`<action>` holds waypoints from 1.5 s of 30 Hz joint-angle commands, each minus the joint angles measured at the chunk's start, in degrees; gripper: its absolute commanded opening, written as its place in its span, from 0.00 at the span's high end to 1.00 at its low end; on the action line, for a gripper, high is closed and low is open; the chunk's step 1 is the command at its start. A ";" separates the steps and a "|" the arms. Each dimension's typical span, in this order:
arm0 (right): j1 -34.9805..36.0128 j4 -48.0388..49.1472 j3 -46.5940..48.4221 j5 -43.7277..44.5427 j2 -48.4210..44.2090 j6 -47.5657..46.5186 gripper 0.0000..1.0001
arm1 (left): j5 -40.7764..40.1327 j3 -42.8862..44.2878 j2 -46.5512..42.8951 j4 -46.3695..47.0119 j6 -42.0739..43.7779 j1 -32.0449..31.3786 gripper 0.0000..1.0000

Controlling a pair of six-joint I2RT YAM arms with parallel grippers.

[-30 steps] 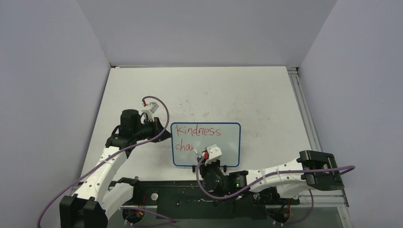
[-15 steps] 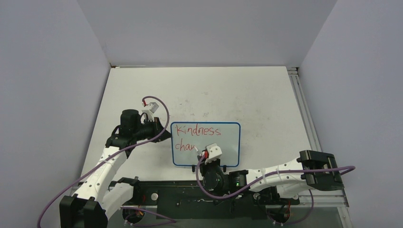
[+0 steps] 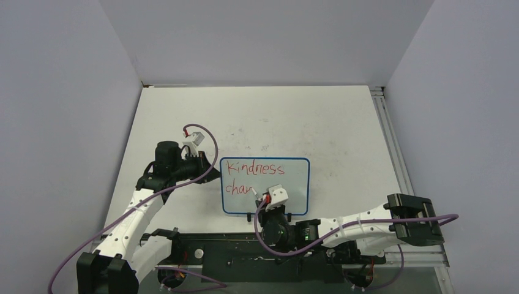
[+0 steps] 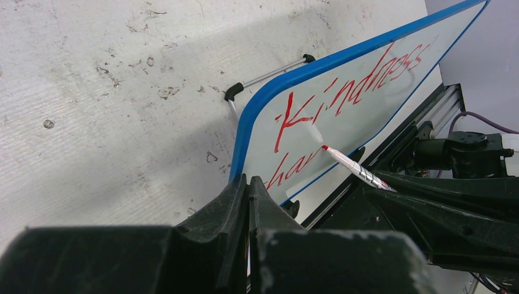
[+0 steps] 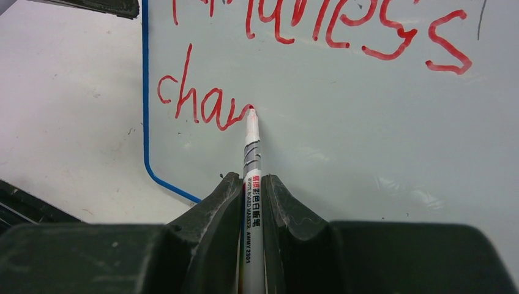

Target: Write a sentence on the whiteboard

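The whiteboard [image 3: 291, 180] stands propped up in front of the arms. It has a blue frame and reads "Kindness" in red, with "chan" started below. My right gripper [image 3: 265, 199] is shut on a white whiteboard marker [image 5: 251, 160]. The marker's red tip touches the board at the end of "chan" [image 5: 205, 104]. The marker also shows in the left wrist view [image 4: 356, 168]. My left gripper [image 3: 211, 166] is shut, with its tips [image 4: 248, 179] against the left edge of the board's blue frame [image 4: 243, 138].
The scuffed white tabletop [image 3: 275, 119] stretches behind the board. A metal rail [image 3: 392, 147] runs along its right edge. A thin metal stand leg with black tips [image 4: 264, 76] sticks out from behind the board's far corner. Grey walls enclose the table.
My right gripper has shifted slightly to the right along the second line with the marker. The left arm has not moved.
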 commanded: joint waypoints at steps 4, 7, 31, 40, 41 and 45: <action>1.04 -5.22 -0.06 3.27 -1.27 4.56 0.95 | 0.66 2.33 -0.49 1.06 0.37 -0.19 1.00; 1.39 -5.71 -0.07 3.18 -0.82 5.37 0.95 | 0.64 2.33 -0.48 1.10 0.37 -0.19 1.00; 5.84 -5.67 0.68 7.79 -4.82 2.47 0.95 | 0.75 2.33 -0.66 1.12 0.37 -0.15 1.00; 5.16 -8.59 0.08 8.98 -5.99 4.21 0.95 | 0.82 2.32 -0.41 1.11 0.37 -0.17 1.00; 4.94 -8.41 -0.10 8.72 -6.04 4.20 0.95 | 0.83 2.33 -0.39 1.11 0.37 -0.17 1.00; 4.13 -6.59 -0.87 7.32 -6.03 3.17 0.95 | 0.82 2.33 -0.38 1.11 0.37 -0.20 1.00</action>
